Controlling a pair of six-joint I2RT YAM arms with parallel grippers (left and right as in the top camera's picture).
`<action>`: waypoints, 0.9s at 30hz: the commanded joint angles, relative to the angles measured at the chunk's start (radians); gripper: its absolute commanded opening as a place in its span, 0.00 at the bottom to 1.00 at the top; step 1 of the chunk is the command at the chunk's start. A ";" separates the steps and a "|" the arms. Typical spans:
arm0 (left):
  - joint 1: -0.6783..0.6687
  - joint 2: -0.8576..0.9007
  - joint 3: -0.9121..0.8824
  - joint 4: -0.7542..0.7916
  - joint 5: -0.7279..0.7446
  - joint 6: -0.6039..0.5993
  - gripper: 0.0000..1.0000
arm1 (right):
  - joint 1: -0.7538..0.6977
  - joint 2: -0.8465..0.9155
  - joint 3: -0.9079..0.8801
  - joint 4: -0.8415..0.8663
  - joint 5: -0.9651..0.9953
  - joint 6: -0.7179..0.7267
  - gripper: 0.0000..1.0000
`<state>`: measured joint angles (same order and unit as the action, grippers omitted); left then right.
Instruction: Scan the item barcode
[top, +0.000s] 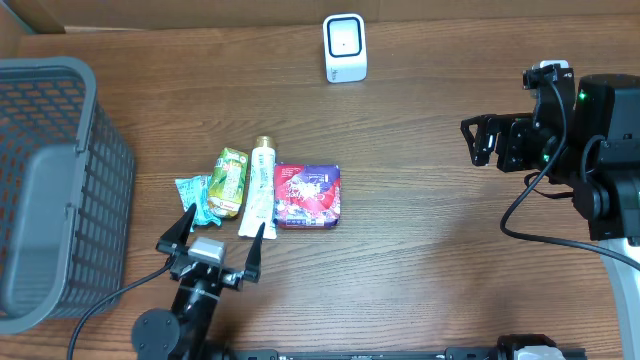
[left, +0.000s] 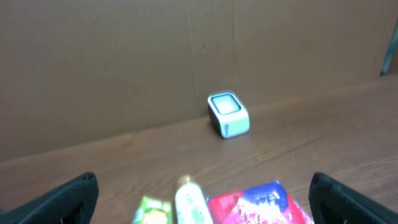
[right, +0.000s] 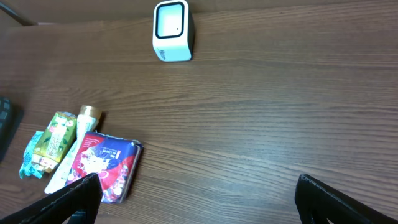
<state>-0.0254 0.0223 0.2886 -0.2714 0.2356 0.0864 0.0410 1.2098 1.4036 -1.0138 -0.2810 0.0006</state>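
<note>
Several items lie in a row on the wooden table: a teal packet (top: 193, 195), a green packet (top: 229, 182), a white tube (top: 259, 186) and a red and purple packet (top: 308, 195). The white scanner (top: 345, 48) stands at the back, apart from them. My left gripper (top: 227, 218) is open just in front of the items, holding nothing; its wrist view shows the tube (left: 191, 202) and the scanner (left: 227, 114) ahead. My right gripper (top: 472, 142) hangs open at the right, empty, facing the red and purple packet (right: 102, 165) and the scanner (right: 172, 31).
A grey mesh basket (top: 90, 110) stands at the left edge of the table. A brown wall runs along the back, behind the scanner. Bare wood lies between the items and the right arm.
</note>
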 joint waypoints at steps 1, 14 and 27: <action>0.005 -0.006 -0.101 0.121 0.021 -0.075 1.00 | 0.003 -0.007 0.029 0.004 0.003 0.003 1.00; 0.005 -0.006 -0.241 0.220 -0.037 -0.092 1.00 | 0.003 -0.007 0.029 0.005 0.003 0.003 1.00; 0.005 0.003 -0.275 0.177 -0.220 -0.184 1.00 | 0.003 -0.007 0.029 0.004 0.003 0.003 1.00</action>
<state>-0.0254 0.0242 0.0231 -0.0971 0.0479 -0.0769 0.0410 1.2098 1.4036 -1.0138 -0.2806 0.0006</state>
